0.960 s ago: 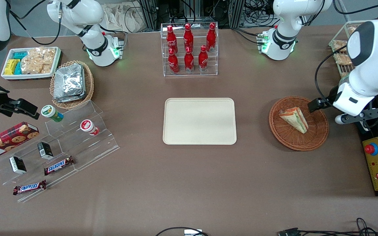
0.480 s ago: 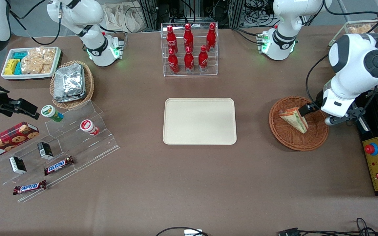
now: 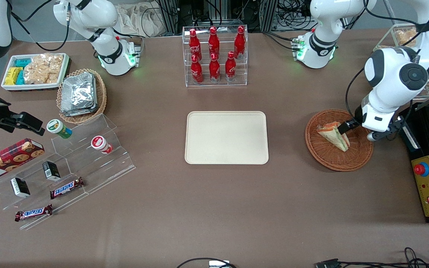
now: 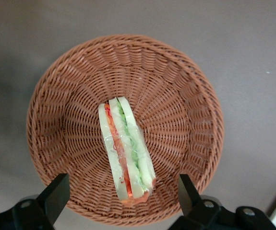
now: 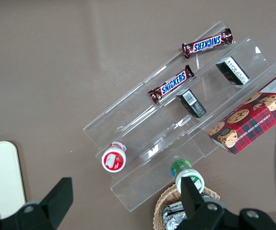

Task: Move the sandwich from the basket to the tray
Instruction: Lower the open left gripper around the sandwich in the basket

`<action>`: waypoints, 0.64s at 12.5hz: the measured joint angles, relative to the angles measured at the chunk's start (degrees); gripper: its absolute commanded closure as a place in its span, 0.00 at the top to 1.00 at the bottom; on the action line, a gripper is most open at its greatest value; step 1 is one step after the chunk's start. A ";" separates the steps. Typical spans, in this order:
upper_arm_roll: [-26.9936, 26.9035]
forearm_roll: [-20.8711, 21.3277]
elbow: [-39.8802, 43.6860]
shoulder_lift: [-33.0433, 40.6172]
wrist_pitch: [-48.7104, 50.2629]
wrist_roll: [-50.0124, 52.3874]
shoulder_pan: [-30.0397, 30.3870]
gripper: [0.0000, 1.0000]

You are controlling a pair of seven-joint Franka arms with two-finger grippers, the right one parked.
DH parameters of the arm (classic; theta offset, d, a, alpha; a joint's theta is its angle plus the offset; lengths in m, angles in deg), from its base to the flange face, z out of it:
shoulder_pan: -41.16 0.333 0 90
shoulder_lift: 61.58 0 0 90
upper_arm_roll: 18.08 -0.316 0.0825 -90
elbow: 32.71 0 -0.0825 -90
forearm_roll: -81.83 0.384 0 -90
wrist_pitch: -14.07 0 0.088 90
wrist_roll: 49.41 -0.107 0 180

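On the brown tabletop, my gripper hung spread above the wrapped triangular sandwich in the round reddish-brown wicker basket.

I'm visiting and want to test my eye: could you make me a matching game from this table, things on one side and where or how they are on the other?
Things:
1. wrapped triangular sandwich
2. flat cream-beige plastic tray
3. left arm's gripper
4. red bottles

States:
A. in a clear tiered rack
B. lying in the round reddish-brown wicker basket
C. bare, nothing on it
D. open, above the basket

Pairs: 1-B, 2-C, 3-D, 4-A
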 measured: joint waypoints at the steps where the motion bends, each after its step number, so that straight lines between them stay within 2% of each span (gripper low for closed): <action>1: 0.01 0.00 -1.69 -0.02 -2.31 1.29 0.00 1.00; 8: 0.06 0.00 -9.81 -2.13 -15.57 5.49 -0.02 1.00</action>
